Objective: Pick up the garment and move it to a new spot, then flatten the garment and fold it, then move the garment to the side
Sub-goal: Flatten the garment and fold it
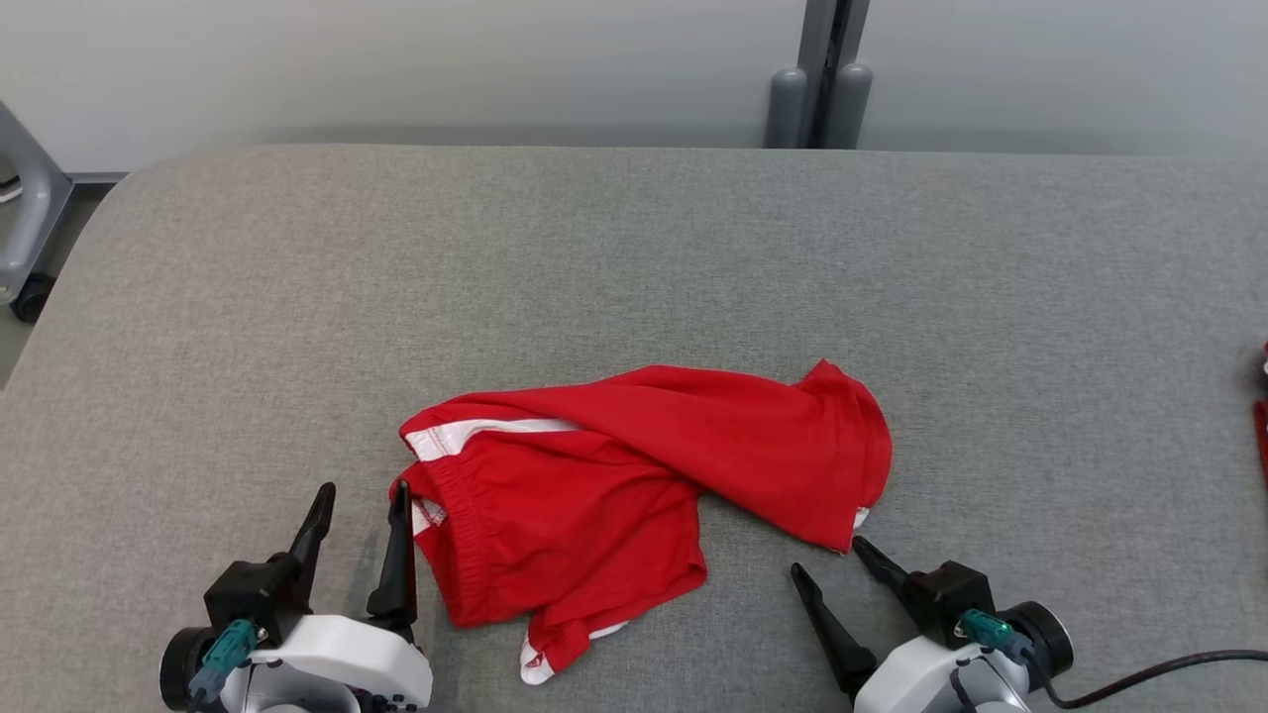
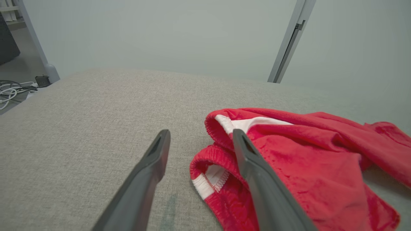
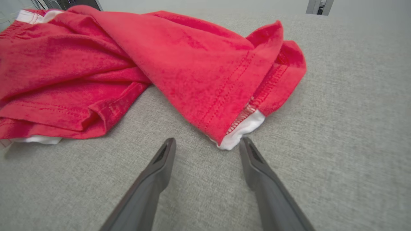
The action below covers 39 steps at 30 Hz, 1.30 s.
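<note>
**Red shorts loose on grey table; both grippers open, empty**

The garment (image 1: 644, 465) is a pair of red shorts with white side stripes. It lies crumpled near the table's front edge, about mid-width. The elastic waistband faces the robot's left. One leg is thrown across toward the right, and a white corner shows at its hem. A second hem with white trim sits nearest the robot.

Left gripper (image 1: 363, 487): fingers spread wide, nothing between them. The inner finger stands just beside the waistband; contact cannot be judged.

Right gripper (image 1: 827, 556): fingers spread wide, nothing clamped. One fingertip is just beside the white hem corner.

Table (image 1: 634, 257): grey woven fabric cover, flat, with a rounded far-left corner. A small red object (image 1: 1262, 426) sits at its right edge, cropped. A black cable (image 1: 1169, 665) trails from the right wrist.

Room: a plain pale wall stands behind the table. A grey vertical post (image 1: 820, 89) rises at the table's far edge. A grey frame (image 1: 30, 218) stands at far left. In the left wrist view, white cords (image 2: 9, 93) lie on the floor.
</note>
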Motion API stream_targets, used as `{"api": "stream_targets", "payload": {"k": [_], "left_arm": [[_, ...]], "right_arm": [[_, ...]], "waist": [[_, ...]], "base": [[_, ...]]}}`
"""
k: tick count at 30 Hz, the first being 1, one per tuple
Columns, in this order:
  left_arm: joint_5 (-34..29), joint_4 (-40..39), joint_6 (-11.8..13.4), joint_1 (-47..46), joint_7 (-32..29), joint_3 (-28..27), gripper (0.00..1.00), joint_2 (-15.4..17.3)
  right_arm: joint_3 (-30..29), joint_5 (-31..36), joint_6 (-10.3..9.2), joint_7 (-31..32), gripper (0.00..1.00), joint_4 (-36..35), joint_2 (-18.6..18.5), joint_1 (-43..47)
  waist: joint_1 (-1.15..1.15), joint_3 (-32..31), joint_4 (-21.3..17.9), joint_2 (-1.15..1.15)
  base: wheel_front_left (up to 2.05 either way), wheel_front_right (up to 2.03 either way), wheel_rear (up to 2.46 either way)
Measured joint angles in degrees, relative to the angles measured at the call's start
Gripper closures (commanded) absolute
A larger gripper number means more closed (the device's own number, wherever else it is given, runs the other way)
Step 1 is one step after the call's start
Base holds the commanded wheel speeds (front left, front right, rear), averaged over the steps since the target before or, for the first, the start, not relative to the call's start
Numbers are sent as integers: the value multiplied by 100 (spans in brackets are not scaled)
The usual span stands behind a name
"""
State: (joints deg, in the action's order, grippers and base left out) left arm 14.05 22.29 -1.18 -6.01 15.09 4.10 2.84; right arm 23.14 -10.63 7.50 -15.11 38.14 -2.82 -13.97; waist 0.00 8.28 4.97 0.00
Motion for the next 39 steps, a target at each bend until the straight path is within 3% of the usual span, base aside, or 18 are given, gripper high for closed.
{"api": "stream_targets", "payload": {"k": [4, 7, 8, 9, 17, 26, 29, 34, 39], "left_arm": [[40, -25, 25, 4, 0, 25, 0, -1], [64, -31, 30, 21, 0, 30, 0, -2], [79, -30, 30, 27, 0, 26, 0, -3], [91, -31, 29, 27, 0, 24, 0, -1], [92, -21, 24, 148, 0, -82, 0, -3], [70, 2, 24, 328, 0, -125, 0, -4], [100, 7, 24, 324, 0, -69, 0, -5], [124, 16, 23, 221, 0, 121, 0, -5], [108, 47, 13, 86, 0, 226, 0, -2]], "right_arm": [[111, 1, 0, -1, 11, 79, -45, -78], [129, 35, -1, -2, 71, 105, -74, -94], [134, 53, -1, -2, 71, 105, -81, -113], [137, 53, 0, -2, 100, 92, -83, -135], [201, -132, 0, -1, 100, -902, -104, -226], [171, -1091, -1, -2, 100, -2002, -278, -356], [48, -1255, -1, -2, 100, -1958, -417, -413], [-114, -1166, -1, 0, 100, -1288, -547, -488], [-268, -1018, -1, -2, 100, -593, -438, -720]], "waist": [[0, 26, 68, 0], [0, 34, 84, 0], [0, 35, 86, 0], [0, 35, 86, 0], [0, -135, -29, 0], [0, -410, -451, 0], [0, -396, -553, 0], [0, -213, -536, 0], [0, -37, -358, 0]], "base": [[0, 0, 0], [0, 0, 0], [0, 0, 0], [0, 0, 0], [0, 0, 0], [0, 0, 0], [0, 0, 0], [0, 0, 0], [0, 0, 0]]}}
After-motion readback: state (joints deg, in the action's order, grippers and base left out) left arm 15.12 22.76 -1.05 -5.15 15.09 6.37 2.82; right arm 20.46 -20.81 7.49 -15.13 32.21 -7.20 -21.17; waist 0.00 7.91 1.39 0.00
